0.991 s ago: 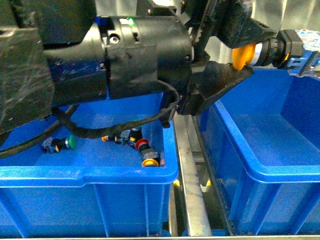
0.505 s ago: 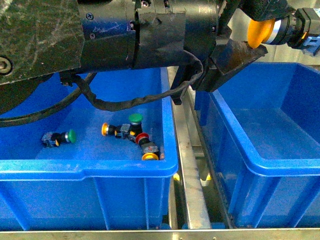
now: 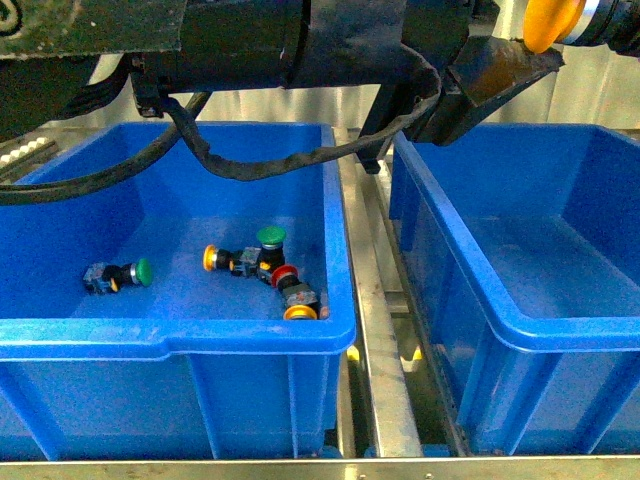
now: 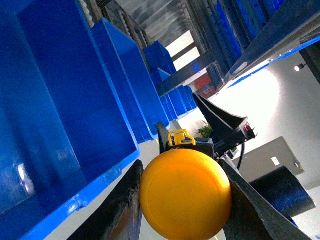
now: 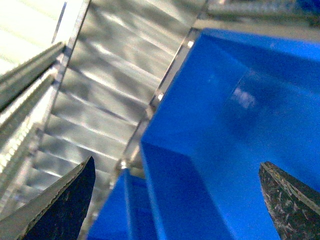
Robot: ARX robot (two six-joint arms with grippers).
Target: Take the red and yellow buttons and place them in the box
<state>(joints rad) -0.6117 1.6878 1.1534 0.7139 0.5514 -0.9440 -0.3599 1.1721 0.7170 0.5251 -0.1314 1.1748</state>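
1. Our left gripper [image 4: 181,167] is clamped on a yellow button [image 4: 186,194]. In the left wrist view the round cap fills the gap between the two dark fingers [image 4: 121,210], one pressed to each side of it.
2. In the front view the same yellow button [image 3: 553,20] sits at the very top, with its cap turned towards the arm and its grey body pointing away.
3. Directly below the left gripper lies the box [image 3: 520,335], the blue one on the robot's right. The gripper hangs well above its far rim, not touching it.
4. Past the box, towards the robot's left, a metal rail [image 3: 378,330] runs between the box and the left bin [image 3: 180,335].
5. Farther from the gripper, on the left bin's floor, a cluster lies close together: a red button [image 3: 283,275], a second yellow button [image 3: 212,258], a third yellow button [image 3: 298,313] near the front wall, and a green button [image 3: 270,237].
6. Farthest off, a lone green button [image 3: 143,271] lies apart from that cluster.
7. Our right gripper [image 5: 176,162] shows only in its own wrist view. Its jaws are spread wide with nothing between them, above a blue bin's corner.
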